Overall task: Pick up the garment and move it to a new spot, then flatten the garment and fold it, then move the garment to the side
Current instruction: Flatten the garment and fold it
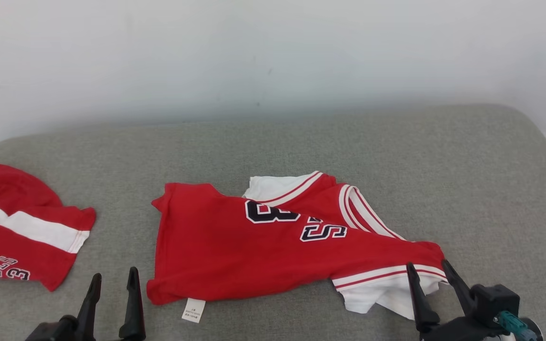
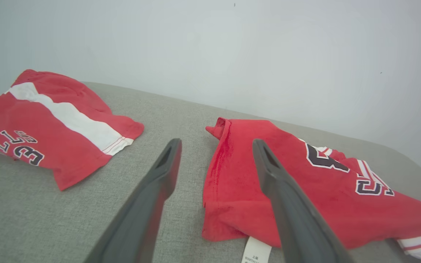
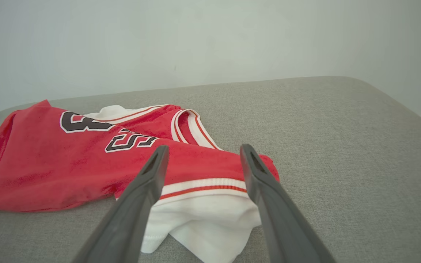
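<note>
We see our left end effector (image 2: 216, 143) with its two dark fingers spread apart and empty above the grey fabric surface (image 2: 166, 109). The red jersey (image 2: 305, 197) lies toward the view's right, and a red-and-white garment (image 2: 49, 128) lies apart at its left.

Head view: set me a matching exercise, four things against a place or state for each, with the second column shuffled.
Things:
1. jersey
2. shorts
3. care label
4. right hand

Places or states:
A. far left of the grey surface
B. open, fingers by the white sleeve
C. rumpled, mid-surface, numbers showing
D. sticking out below the jersey's near edge

Pairs: 1-C; 2-A; 3-D; 4-B
</note>
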You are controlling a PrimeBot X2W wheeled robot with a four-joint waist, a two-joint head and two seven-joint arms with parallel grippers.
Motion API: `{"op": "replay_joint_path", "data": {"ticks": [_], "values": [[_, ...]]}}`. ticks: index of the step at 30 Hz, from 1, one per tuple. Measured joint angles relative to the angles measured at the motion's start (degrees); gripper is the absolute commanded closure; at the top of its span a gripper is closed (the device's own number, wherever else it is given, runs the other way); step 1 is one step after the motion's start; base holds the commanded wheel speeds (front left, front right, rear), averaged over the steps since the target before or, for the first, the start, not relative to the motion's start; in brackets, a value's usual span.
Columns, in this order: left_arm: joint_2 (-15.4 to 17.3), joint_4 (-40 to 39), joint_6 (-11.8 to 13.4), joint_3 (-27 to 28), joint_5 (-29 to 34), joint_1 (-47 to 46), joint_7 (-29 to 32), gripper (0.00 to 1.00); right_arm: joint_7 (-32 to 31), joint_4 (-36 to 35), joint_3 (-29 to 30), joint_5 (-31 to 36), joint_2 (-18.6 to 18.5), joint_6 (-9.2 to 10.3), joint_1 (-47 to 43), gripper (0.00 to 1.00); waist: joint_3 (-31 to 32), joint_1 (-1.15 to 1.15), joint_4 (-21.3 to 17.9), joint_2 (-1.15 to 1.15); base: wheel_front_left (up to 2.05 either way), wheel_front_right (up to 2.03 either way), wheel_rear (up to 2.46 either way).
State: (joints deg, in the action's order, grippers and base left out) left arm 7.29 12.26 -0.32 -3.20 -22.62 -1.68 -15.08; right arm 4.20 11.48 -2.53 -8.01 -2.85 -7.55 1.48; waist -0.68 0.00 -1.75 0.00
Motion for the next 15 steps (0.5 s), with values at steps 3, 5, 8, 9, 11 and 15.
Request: {"op": "replay_joint_path", "data": {"ticks": [3,5,8,9,11,15], "values": [[-1.1,-4.4,-0.7,1.1,2.5,2.9,0.0,0.0,-2.0,1.0,1.6,-0.3,0.0,0.0,-0.9,0.0,0.8,0.0,0.9,0.0,0.0,0.0,0.0],[-1.8,-6.8,-0.8,2.0,3.7,4.5,0.0,0.0,-3.4,1.7,2.7,-0.5,0.0,0.0,-1.4,0.0,1.2,0.0,1.4,0.0,0.0,0.0,0.0],[-2.5,-9.3,-0.9,2.9,5.8,6.9,0.0,0.0,-6.0,2.9,4.2,-0.6,0.0,0.0,-2.0,0.0,1.7,0.0,2.1,0.0,0.0,0.0,0.0],[-2.8,-9.8,-1.2,3.1,6.1,7.5,0.0,0.0,-6.9,3.4,4.6,-0.7,0.0,0.0,-2.1,0.0,1.8,0.0,2.3,0.0,0.0,0.0,0.0],[-3.2,-10.9,-1.3,3.6,6.8,8.6,0.0,0.0,-9.0,4.5,5.5,-1.2,0.0,0.0,-2.7,0.0,1.9,0.0,2.7,0.0,0.0,0.0,0.0],[-3.7,-11.7,-1.7,3.8,8.1,9.9,0.0,0.0,-12.9,7.0,6.5,-2.0,0.0,0.0,-2.9,0.0,1.5,0.0,3.3,0.0,0.0,0.0,0.0]]}}
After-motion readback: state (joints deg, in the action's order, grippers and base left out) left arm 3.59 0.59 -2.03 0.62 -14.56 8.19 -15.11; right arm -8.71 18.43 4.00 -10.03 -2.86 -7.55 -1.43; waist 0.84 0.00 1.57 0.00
